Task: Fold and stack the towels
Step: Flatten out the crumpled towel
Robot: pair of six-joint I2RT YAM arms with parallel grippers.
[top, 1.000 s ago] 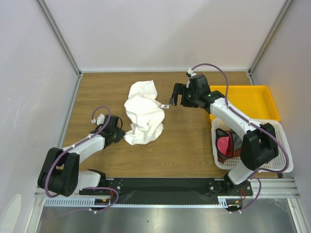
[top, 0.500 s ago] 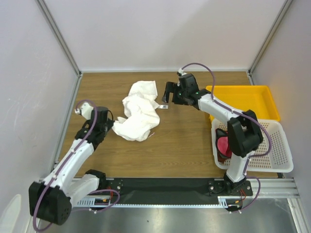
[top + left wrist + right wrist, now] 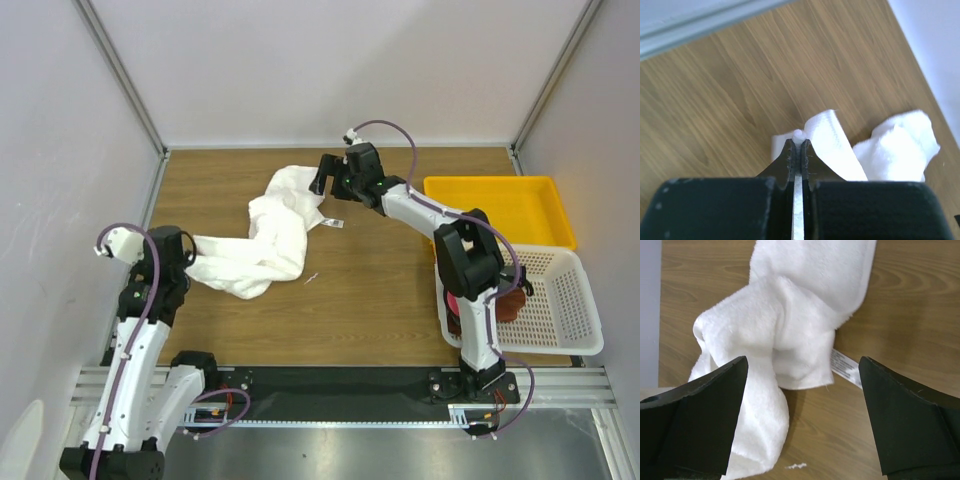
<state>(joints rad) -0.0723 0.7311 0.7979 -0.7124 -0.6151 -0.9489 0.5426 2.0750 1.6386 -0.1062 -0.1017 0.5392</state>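
While the left pincer (image 3: 798,144) pinches the white towel (image 3: 275,232) shut, the right pincer (image 3: 327,178) gapes above it.

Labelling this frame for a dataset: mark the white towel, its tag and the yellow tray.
white towel (image 3: 283,228), top view, bunched middle.
tag (image 3: 845,367), right wrist view, printed face.
yellow tray (image 3: 520,213), top view, bare floor.

Lab robot cell: white partition walls (image 3: 330,60), aluminium mounting rail (image 3: 340,408).

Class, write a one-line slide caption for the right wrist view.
Open right gripper hovers over the bunched white towel, its tag lying on the wooden table.
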